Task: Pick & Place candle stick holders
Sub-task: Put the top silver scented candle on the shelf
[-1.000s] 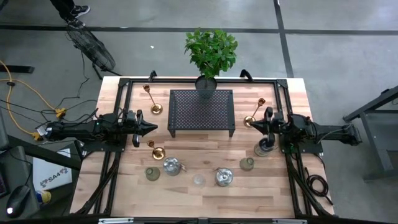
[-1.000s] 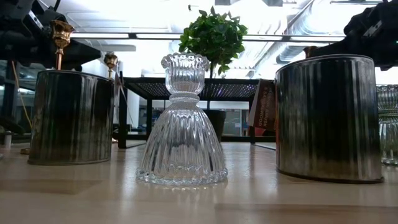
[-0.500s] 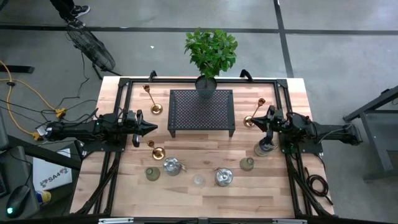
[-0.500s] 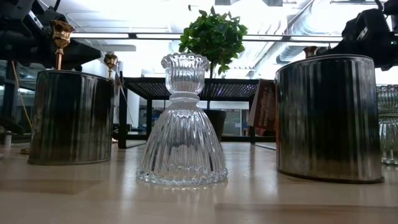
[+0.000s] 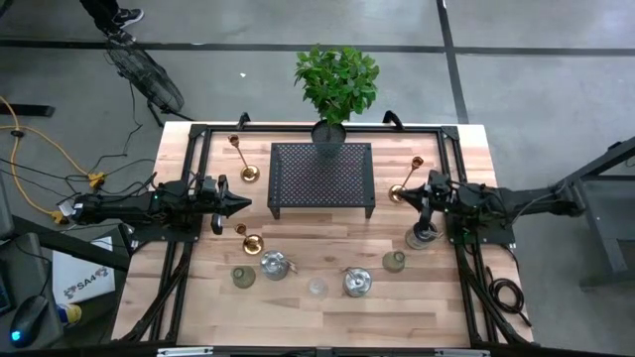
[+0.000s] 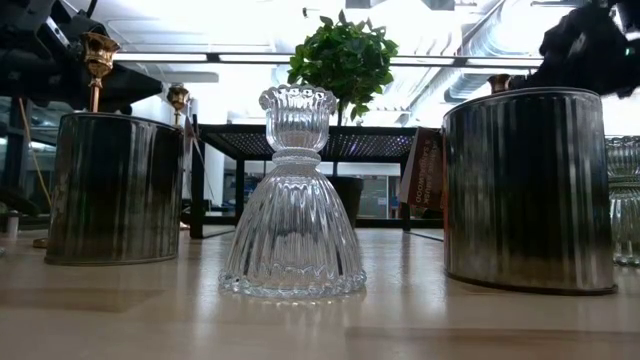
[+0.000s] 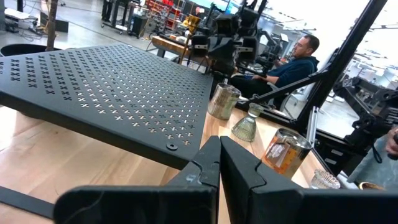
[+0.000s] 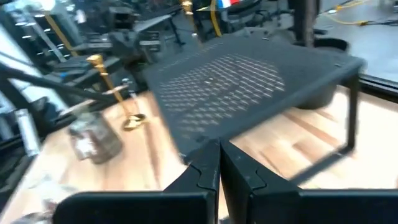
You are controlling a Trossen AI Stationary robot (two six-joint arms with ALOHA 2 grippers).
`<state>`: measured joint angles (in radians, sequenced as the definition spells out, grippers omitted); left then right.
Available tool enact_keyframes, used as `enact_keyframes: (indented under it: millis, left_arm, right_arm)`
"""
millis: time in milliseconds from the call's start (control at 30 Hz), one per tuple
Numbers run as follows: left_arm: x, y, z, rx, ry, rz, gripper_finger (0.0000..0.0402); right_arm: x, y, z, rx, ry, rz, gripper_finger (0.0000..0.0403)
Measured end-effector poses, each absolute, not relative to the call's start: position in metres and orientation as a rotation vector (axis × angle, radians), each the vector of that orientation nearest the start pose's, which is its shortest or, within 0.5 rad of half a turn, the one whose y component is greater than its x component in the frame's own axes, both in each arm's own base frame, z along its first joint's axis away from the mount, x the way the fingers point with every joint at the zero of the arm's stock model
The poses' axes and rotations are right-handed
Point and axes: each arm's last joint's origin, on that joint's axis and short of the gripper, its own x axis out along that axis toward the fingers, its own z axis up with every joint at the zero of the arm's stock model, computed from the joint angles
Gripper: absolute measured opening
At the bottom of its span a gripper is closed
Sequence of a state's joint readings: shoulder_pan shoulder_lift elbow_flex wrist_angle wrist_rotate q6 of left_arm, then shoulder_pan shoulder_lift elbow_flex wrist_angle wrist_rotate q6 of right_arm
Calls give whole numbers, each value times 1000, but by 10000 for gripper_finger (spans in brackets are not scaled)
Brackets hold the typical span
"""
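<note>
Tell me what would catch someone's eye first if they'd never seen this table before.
Probably the leafy green potted plant at the table's far edge, right behind the black perforated stand in the middle. Next, the candle stick holders around the stand: slim brass ones toward the far corners, and squat silver ones and a clear glass one along the near edge.

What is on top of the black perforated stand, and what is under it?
Nothing stands on the black perforated stand; in the high view its top is bare. The potted plant sits just behind it. Its top hides most of the space beneath; the left wrist view shows only bare wooden table there.
</note>
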<state>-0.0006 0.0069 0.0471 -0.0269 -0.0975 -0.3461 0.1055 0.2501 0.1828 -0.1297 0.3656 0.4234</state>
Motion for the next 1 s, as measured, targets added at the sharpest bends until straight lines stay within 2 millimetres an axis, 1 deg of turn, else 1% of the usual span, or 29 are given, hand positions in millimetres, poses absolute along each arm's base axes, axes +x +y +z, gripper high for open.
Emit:
enact_keyframes:
  millis: [167,267,400,533,700,833,933,1000]
  left_arm:
    - [95,3,176,-347,-30,94,2]
    - [95,3,176,-346,-30,94,2]
    - [95,3,176,-346,-30,94,2]
    - [95,3,176,-346,-30,94,2]
    - [95,3,176,-346,-30,94,2]
    - [95,3,176,-346,-30,94,2]
    - [95,3,176,-346,-30,94,2]
    - [95,3,176,-346,-30,94,2]
  right_arm:
    - [114,10,221,360,153,-221,3]
    - [118,16,240,347,210,-193,3]
    - [120,21,265,373,377,-216,3]
    - [115,23,283,474,586,-322,3]
    - [107,25,288,595,838,-450,3]
    - [103,27,282,667,1017,-500,3]
    - [102,28,278,694,1114,-518,4]
    - [103,29,276,719,1165,-532,12]
